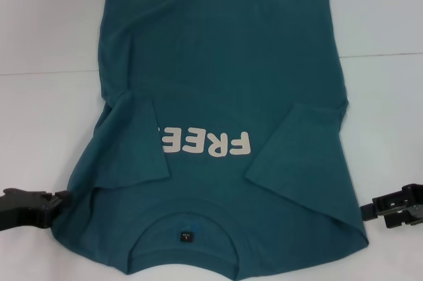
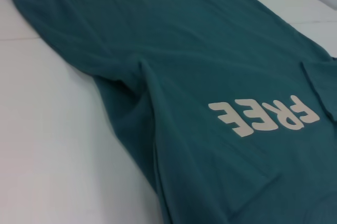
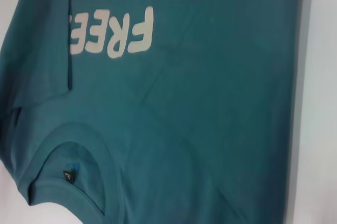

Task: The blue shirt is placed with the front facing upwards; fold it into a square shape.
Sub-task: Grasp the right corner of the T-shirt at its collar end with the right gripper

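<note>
The blue shirt (image 1: 218,76) lies flat on the white table (image 1: 46,63), front up, with its collar (image 1: 188,225) nearest me. Both short sleeves are folded inward over the chest. The left sleeve (image 1: 132,142) covers the end of the white lettering (image 1: 211,142), and the right sleeve (image 1: 297,152) lies beside it. A small dark label (image 1: 187,235) sits inside the collar. My left gripper (image 1: 65,200) is low at the shirt's left shoulder edge. My right gripper (image 1: 365,208) is low at the right shoulder edge. The wrist views show the shirt (image 2: 210,50) (image 3: 210,103) and the lettering (image 2: 263,114) (image 3: 113,33).
Bare white table surrounds the shirt on the left, right and far sides. A faint seam in the tabletop (image 1: 383,55) runs across behind the shirt's middle. No other objects are in view.
</note>
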Tool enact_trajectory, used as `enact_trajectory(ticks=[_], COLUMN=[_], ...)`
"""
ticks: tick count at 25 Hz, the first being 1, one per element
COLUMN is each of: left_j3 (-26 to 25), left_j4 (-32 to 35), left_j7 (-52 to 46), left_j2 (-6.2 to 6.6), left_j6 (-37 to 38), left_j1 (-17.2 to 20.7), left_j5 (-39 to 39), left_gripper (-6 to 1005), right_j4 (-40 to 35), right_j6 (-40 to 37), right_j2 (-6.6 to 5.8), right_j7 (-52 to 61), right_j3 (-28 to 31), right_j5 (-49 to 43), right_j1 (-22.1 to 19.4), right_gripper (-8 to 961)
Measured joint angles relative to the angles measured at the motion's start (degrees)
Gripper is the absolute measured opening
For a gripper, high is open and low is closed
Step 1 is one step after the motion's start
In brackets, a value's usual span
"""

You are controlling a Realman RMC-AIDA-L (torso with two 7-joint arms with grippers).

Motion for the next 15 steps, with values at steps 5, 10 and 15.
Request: enact_trajectory(ticks=[5, 10, 15], left_j3=[-0.1, -0.09, -0.09], left_j4=[0.48, 1.17, 1.28], left_j7=[-0.03, -0.05, -0.07], left_j2=[0.04, -0.02, 0.03], left_j6=[0.82, 1.4, 1.39], left_j1=[0.38, 0.13, -0.03], left_j5=[-0.68, -0.8, -1.28], left_gripper=[1, 1, 2], right_j4=[0.07, 0.6, 1.18], right_j6=[0.08, 0.51, 0.92], right_j2=[0.27, 0.88, 1.03], right_j7=[-0.36, -0.95, -1.0], right_j3=[0.0, -0.08, -0.12], right_j5=[-0.05, -0.11, -1.54], right_j1=[0.03, 0.4, 0.62], right_gripper=[752, 763, 762])
